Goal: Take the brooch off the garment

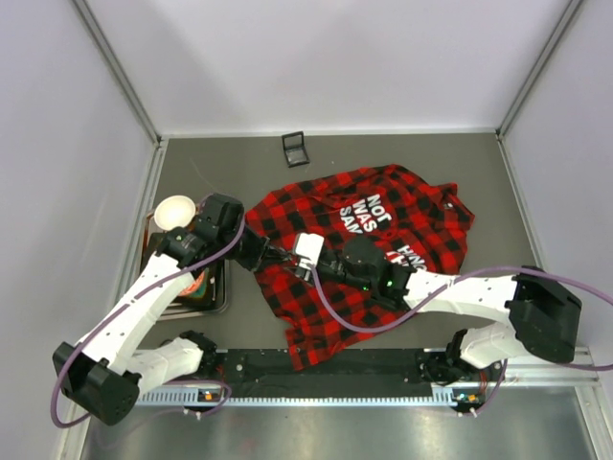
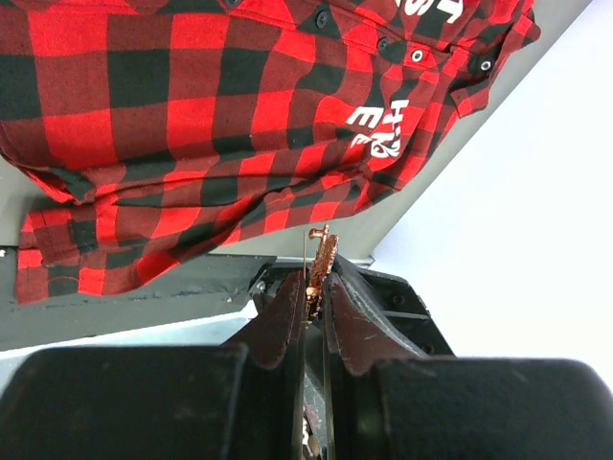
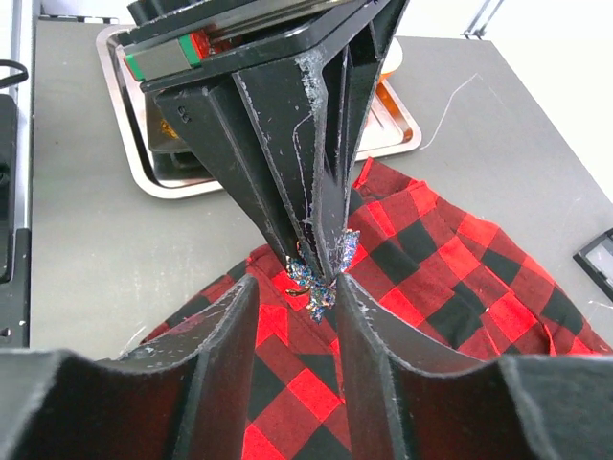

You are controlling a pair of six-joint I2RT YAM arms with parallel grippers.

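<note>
Brooch point(image 3: 321, 283) sits mid-frame in the right wrist view: sparkly pale-blue bits, right over the left edge of the plaid garment point(image 3: 431, 259). Left gripper point(image 3: 321, 251) comes down from the top of the frame, fingers pressed together and pinching the brooch at the very tips. In the left wrist view the same piece shows edge-on, thin and coppery, its long axis running straight out along the fingers.

Right gripper point(image 3: 297, 292) enters from the bottom of the frame, jaws spread, one finger on each side of the brooch. Can't tell if the pads touch it. Both arms are at the brooch, meeting nose to nose; in the top view that is centre-left, at the shirt's left hem.

The pin is free of the cloth; the fabric lies flat on the table, well below it.

Judgement: the coming move turns on handing the brooch over from the left gripper to the right.

Room: bare grey table point(image 3: 115, 259) at left of frame, metal tray point(image 3: 144, 163) at upper left behind the left gripper, cloth at lower right. The space is tight between the two grippers.
</note>
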